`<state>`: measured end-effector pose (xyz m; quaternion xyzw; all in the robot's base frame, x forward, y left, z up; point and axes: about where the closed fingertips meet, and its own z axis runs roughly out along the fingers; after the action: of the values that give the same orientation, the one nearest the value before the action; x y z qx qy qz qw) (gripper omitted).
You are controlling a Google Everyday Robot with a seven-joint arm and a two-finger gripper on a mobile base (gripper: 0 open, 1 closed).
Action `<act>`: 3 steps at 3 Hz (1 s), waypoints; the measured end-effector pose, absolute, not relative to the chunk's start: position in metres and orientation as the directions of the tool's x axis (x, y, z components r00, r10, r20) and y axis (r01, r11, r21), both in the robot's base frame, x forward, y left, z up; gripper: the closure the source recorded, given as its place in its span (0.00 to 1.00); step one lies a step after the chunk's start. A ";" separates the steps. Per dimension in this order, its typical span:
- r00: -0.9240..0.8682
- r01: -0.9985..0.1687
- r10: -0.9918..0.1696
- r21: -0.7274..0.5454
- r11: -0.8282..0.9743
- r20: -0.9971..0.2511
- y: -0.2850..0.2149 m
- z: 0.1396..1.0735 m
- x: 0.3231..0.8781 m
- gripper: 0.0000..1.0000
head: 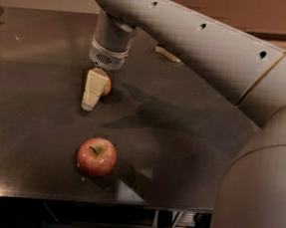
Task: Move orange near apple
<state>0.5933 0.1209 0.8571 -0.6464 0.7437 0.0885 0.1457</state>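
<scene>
one end effector (pixel 93 95) points down beside the orange (pixel 107 86), grip state unclear; apple (pixel 96 157) sits stem-up, apart

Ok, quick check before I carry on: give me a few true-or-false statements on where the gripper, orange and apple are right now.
1. The gripper is down low over the table, right at the orange. True.
2. The apple touches the orange. False: bare tabletop lies between them, and the apple sits nearer the front edge.
3. The apple stands with its stem up. True.
4. The orange is in full view. False: the gripper covers most of it, and only its right side shows.
</scene>
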 end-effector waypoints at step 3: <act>-0.143 -0.980 -0.931 -0.083 0.180 -0.336 0.118 0.863 0.597 0.69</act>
<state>0.5970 0.1178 0.8630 -0.6355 0.7518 0.0780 0.1572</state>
